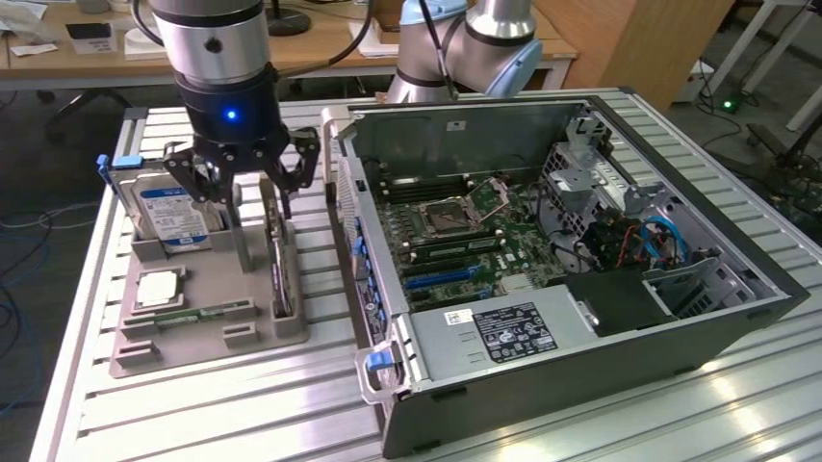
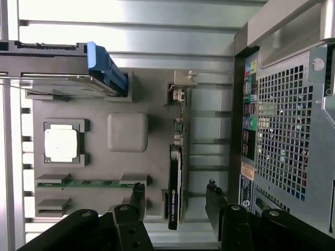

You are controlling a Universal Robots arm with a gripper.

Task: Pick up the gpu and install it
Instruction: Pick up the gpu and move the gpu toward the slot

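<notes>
I hold the hand (image 1: pixel 246 197) open, fingers (image 2: pixel 137 197) spread, gripping nothing. The gpu (image 2: pixel 179 151) stands on edge in the grey tray (image 1: pixel 192 337) on the counter (image 1: pixel 192 414), directly beneath the hand, between its fingers.

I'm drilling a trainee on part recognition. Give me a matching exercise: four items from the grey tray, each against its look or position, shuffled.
Things:
1. gpu
2. hard drive
3. processor chip
4. memory stick

Descriptions:
A. pale square lying flat
B. standing on edge, below the open gripper
C. narrow green strip standing on edge
D. upright, with a blue label

Pairs: 1-B, 2-D, 3-A, 4-C
</notes>
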